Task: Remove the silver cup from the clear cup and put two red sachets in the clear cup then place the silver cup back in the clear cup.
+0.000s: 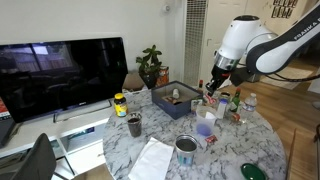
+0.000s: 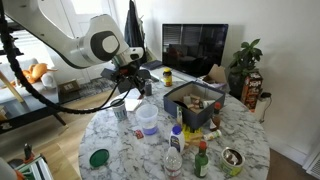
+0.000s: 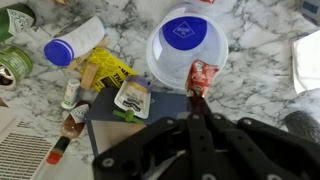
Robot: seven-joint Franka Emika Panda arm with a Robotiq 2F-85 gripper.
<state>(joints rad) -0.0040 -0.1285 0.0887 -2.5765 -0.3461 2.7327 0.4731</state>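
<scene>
Silver metal cup (image 1: 186,150) is out of the translucent lavender tumbler (image 3: 187,45); your gripper (image 3: 200,97) pinches one flat red sachet (image 3: 203,72) at its rim; none appears deposited

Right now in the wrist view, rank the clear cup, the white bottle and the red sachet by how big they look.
Largest to smallest:
clear cup
white bottle
red sachet, clearly the smallest
</scene>
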